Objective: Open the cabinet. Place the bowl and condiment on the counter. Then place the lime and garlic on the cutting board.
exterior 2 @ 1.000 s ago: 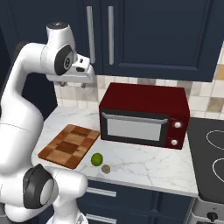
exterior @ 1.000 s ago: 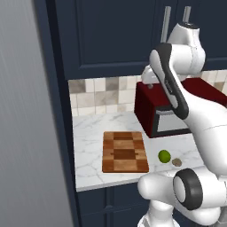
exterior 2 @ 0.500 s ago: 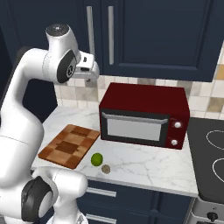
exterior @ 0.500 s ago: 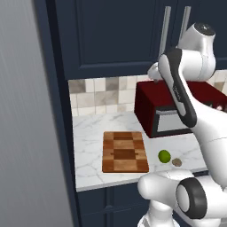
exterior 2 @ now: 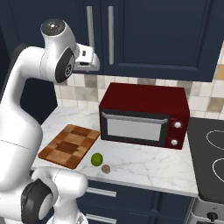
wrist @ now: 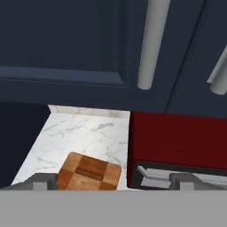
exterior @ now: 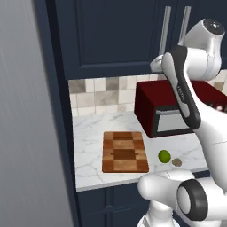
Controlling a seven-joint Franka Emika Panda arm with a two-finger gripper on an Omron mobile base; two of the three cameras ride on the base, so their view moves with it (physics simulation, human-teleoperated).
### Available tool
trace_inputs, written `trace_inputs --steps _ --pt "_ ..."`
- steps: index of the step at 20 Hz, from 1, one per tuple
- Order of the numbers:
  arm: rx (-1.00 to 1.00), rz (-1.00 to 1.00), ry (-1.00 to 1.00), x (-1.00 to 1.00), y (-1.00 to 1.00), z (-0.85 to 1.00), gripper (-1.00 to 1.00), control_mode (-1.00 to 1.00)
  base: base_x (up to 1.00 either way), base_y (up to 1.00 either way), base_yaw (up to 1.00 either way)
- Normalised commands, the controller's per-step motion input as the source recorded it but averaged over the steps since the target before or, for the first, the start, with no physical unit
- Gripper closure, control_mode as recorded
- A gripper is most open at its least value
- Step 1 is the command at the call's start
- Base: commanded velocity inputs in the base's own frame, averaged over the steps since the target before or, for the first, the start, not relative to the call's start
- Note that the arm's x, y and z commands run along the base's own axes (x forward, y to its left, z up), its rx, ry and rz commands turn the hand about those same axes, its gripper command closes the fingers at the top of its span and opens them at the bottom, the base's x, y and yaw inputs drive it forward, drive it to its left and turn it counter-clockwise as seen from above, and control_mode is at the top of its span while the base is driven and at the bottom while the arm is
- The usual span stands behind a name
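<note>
- The gripper has been rising toward the cabinet handles; in the hand view the nearer handle is at 12 o'clock.
- The jaws are standing wide, holding nothing.
- The doors are shut, so opening is pending.
- The lime and garlic are lying on the bench, at 3 o'clock of the cutting board.

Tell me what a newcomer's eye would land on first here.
The white arm, its open gripper raised just below the navy cabinet's closed doors and silver handles. Then the dark red microwave on the marble counter, and the lime and garlic beside the cutting board.
</note>
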Motion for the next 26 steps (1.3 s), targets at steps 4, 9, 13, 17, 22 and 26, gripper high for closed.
trace_inputs --steps 4,9,13,17,22,26 --pt "0.0 0.0 -0.01 0.0 -0.01 0.34 -1.0 -1.0 0.0 0.0 0.0" --pt "0.0 0.0 -0.01 0.07 -0.09 0.06 -1.0 -1.0 0.0 0.0 0.0" --pt "0.0 0.0 0.0 0.27 0.0 0.0 -1.0 -1.0 0.0 0.0 0.0" --pt "0.01 0.0 -0.07 0.36 0.0 0.0 -1.0 -1.0 0.0 0.0 0.0" --pt "0.0 0.0 -0.12 0.28 0.0 0.01 -1.0 -1.0 0.0 0.0 0.0" --pt "0.0 0.0 -0.14 0.19 0.0 0.01 -1.0 -1.0 0.0 0.0 0.0"
